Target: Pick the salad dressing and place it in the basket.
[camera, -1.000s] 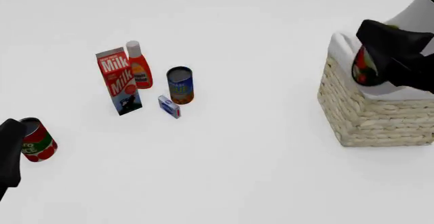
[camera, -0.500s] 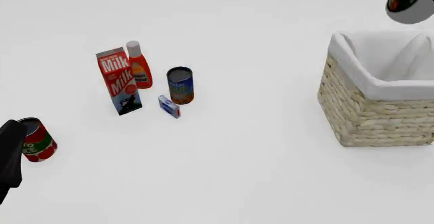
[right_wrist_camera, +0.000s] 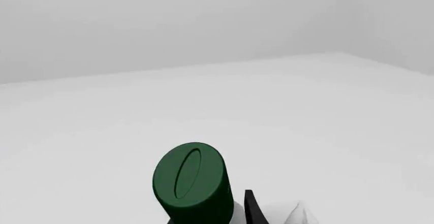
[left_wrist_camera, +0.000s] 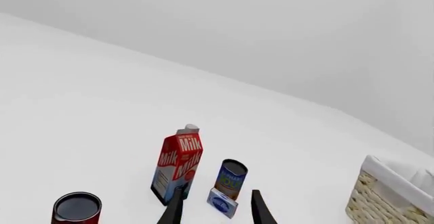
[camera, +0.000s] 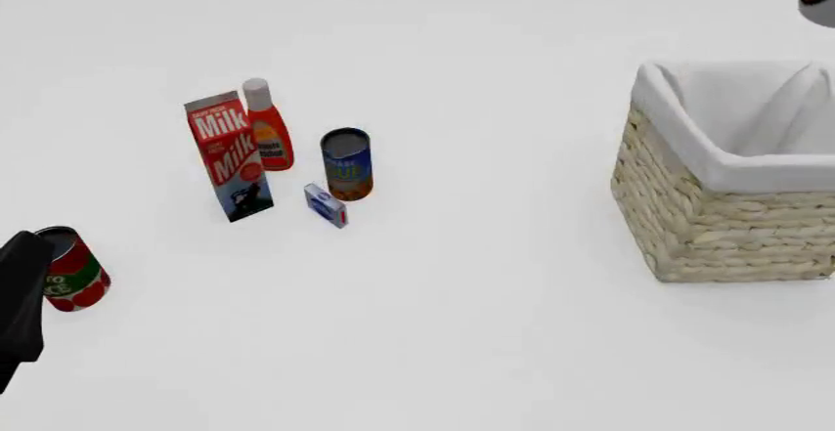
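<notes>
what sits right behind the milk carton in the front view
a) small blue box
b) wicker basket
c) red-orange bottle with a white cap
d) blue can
c: the red-orange bottle stands just behind the milk carton, its white cap above the carton's shoulder; the blue can and small blue box are off to its right.

Front view overlooks table; left wrist shares milk carton (left_wrist_camera: 177, 168).

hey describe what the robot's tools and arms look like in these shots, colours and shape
The left tool shows two slim, matte black fingers that taper toward the tips; in the front view its arm is a plain black shape. Of the right tool only a black finger sliver shows. No cables or markings are visible.
</notes>
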Robot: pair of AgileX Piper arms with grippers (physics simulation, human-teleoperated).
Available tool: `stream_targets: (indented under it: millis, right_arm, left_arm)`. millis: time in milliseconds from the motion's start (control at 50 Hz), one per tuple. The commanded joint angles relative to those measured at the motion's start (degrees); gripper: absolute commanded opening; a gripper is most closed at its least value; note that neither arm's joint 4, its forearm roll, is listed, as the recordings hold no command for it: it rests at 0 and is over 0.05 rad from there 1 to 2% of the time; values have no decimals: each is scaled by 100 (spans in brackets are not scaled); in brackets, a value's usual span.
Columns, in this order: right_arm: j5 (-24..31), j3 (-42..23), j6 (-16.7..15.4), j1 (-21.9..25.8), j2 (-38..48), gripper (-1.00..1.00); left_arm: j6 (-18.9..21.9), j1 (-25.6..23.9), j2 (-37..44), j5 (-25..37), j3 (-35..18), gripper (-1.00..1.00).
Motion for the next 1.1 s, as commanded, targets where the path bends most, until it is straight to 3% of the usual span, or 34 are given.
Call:
stream_targets:
  millis: [20, 300, 640, 800, 1100]
  right_arm:
    - [-179, -206, 223, -429, 499, -100]
    - [-314, -365, 313, -609, 1122, -100]
    - [-409, -300, 55, -654, 1510, -100]
    - [-185, -284, -112, -569, 1439, -100]
    - [-279, -297, -200, -589, 1810, -100]
  left_arm:
    - [987, 38, 1, 98, 0, 100]
    - [1026, -3, 1, 94, -1, 100]
    - [1057, 50, 1, 130, -1, 100]
    - [1064, 48, 1, 121, -1, 100]
    - [1061, 59, 1, 164, -1, 100]
